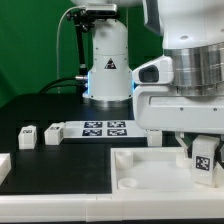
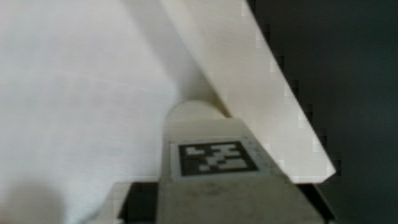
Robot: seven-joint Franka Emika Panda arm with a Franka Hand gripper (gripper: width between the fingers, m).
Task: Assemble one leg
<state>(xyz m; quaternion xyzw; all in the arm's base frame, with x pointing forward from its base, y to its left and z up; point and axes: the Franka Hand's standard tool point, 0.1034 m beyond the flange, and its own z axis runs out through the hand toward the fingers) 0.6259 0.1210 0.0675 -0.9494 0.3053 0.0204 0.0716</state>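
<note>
My gripper (image 1: 204, 152) is shut on a leg (image 1: 205, 160), a small white block with a black-and-white tag, at the exterior view's right. It holds the leg upright over the large white panel (image 1: 145, 172), close to the panel's right edge. In the wrist view the leg (image 2: 217, 150) shows between the dark fingers (image 2: 150, 200) of my gripper (image 2: 222, 205), its far end next to the panel's raised rim (image 2: 249, 85). I cannot tell whether the leg touches the panel. The flat of the panel (image 2: 71, 90) fills the left part of that view.
Two loose white legs (image 1: 27, 137) (image 1: 55, 132) stand on the black table at the exterior view's left. The marker board (image 1: 103, 128) lies behind the panel, before the arm's base (image 1: 108, 65). A white part (image 1: 3, 166) shows at the left edge.
</note>
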